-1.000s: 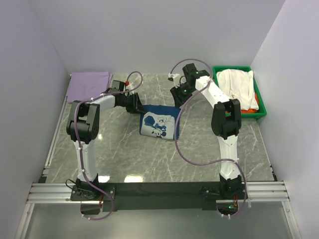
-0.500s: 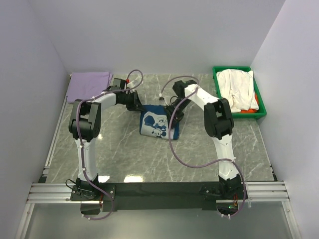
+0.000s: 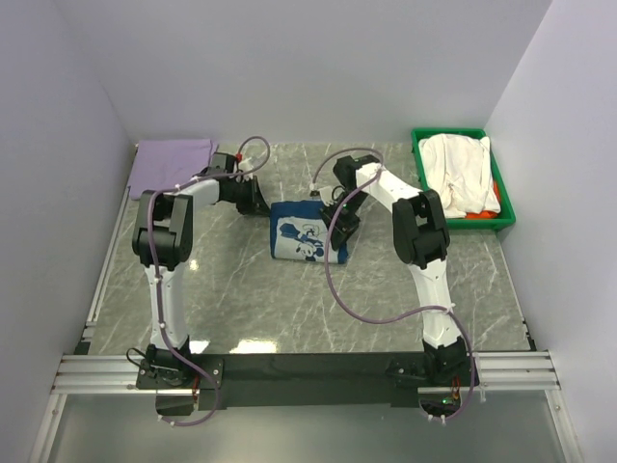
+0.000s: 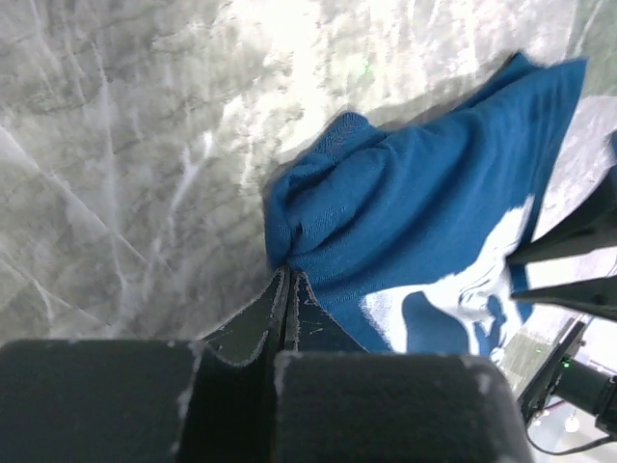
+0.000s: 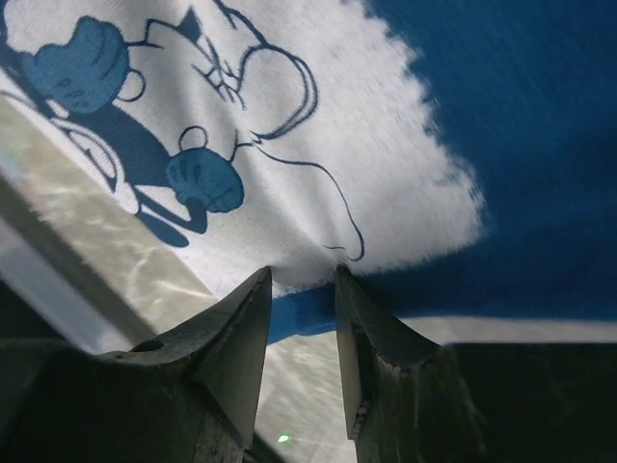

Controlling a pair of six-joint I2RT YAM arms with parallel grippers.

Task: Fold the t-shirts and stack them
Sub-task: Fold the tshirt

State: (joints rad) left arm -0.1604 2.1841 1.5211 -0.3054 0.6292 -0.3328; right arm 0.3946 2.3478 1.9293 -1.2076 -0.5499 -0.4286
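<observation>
The navy t-shirt (image 3: 307, 233) with a white cartoon print lies folded mid-table. My left gripper (image 3: 257, 199) is at its left back corner, and in the left wrist view (image 4: 287, 275) its jaws are shut on the edge of the blue cloth (image 4: 415, 193). My right gripper (image 3: 339, 222) is at the shirt's right edge. In the right wrist view (image 5: 301, 278) its tips are still part open at the hem (image 5: 308, 313). The lavender t-shirt (image 3: 174, 160) lies folded at the back left. The white t-shirt (image 3: 461, 166) and the orange-red one (image 3: 488, 214) sit in the green bin.
The green bin (image 3: 509, 220) stands at the back right against the right wall. White walls close in the table on the left, back and right. Purple cables loop from both arms over the table.
My right gripper came down from above the back of the table onto the navy shirt's right edge. The shirt has turned from tilted to square and shifted slightly back. My left gripper stayed at its corner.
</observation>
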